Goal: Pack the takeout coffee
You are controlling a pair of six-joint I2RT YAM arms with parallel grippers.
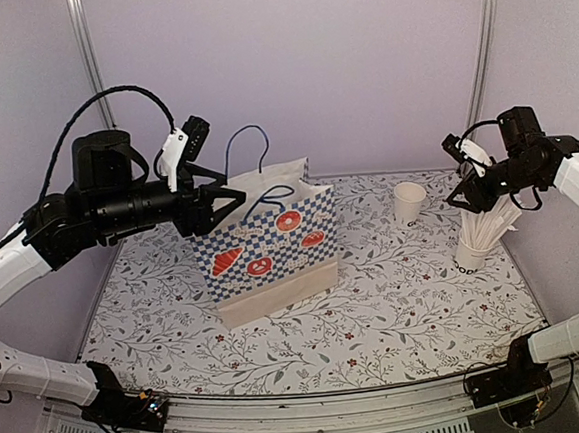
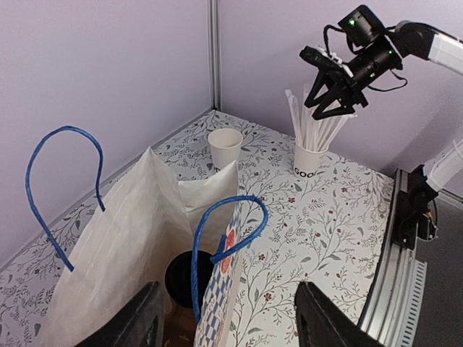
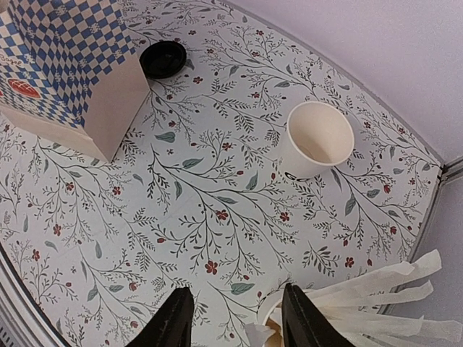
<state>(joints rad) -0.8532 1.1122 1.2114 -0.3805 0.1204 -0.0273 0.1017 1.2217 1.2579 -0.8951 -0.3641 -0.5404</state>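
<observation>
The left arm reaches level across from its side, wrist tipped only slightly down, so the left gripper (image 1: pixel 211 205) hangs over the open mouth of the bag (image 1: pixel 272 248). Its black fingers (image 2: pixel 137 322) stand wide apart and hold nothing. Straight below them, deep in the bag, shows the round black lid of the coffee (image 2: pixel 179 275); the cup under it is hidden. The bag is stiff paper, white inside, blue-and-white check with pastry prints outside, plain tan at the foot. It has two thin blue cord handles (image 2: pixel 66 130) arching up.

The right arm bends in from its side, and the right gripper (image 1: pixel 466 201) points down just above the stick cup (image 1: pixel 471 254). Its fingers are about half open, with cloth showing between them; I see nothing pinched. Long flat white sticks (image 3: pixel 376 289) fan out of that cup to one side.

Near it stands an empty white paper cup (image 3: pixel 318 137), upright, dark lettering on its wall. A loose black lid (image 3: pixel 163 59) lies flat beside the bag's foot. The cloth (image 1: pixel 377 310) is white with grey sprigs and small red flowers.
</observation>
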